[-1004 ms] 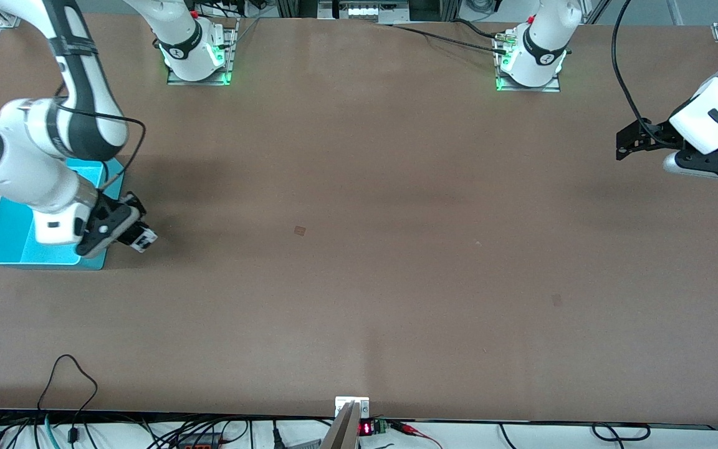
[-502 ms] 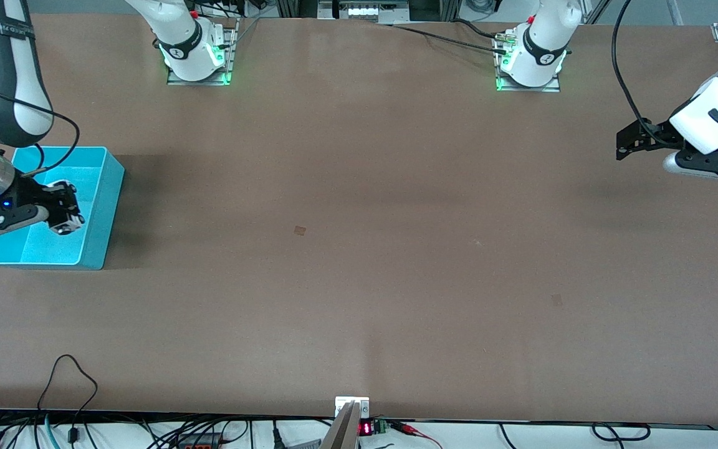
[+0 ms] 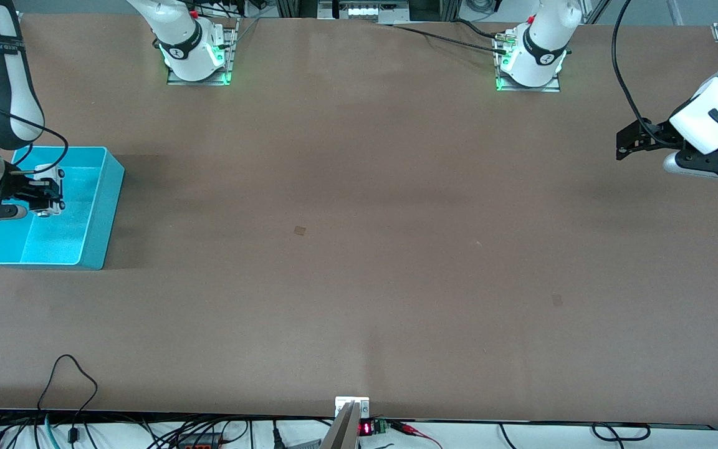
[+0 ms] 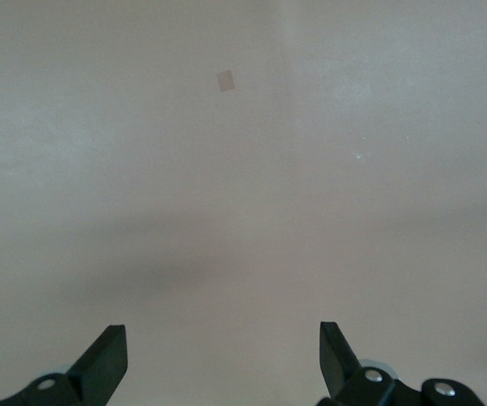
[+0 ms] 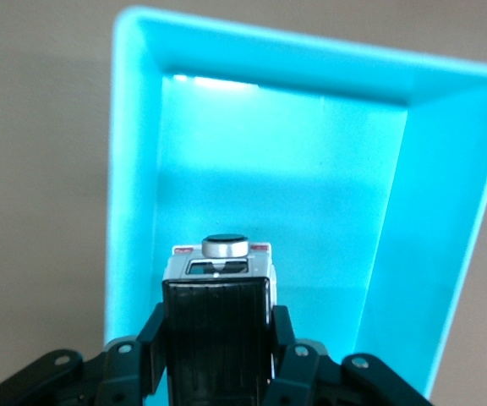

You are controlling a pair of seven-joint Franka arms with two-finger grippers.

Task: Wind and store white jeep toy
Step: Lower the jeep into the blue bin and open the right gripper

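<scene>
The white jeep toy (image 5: pixel 218 279), a small boxy car with a black roof panel and a spare wheel on its end, is clamped between the fingers of my right gripper (image 5: pixel 218 334). In the front view the right gripper (image 3: pixel 44 193) hangs with the white jeep toy (image 3: pixel 47 187) over the inside of the turquoise bin (image 3: pixel 94 206) at the right arm's end of the table. My left gripper (image 4: pixel 222 359) is open and holds nothing, up in the air over bare table at the left arm's end (image 3: pixel 630 146).
The turquoise bin (image 5: pixel 134 169) is open-topped with nothing lying in it. Both arm bases (image 3: pixel 194 53) (image 3: pixel 530 59) stand along the table's edge farthest from the front camera. Cables (image 3: pixel 66 380) trail over the nearest edge.
My right arm has carried the jeep from beside the bin's corner nearest the front camera to over the bin's inside. The left arm has not moved.
</scene>
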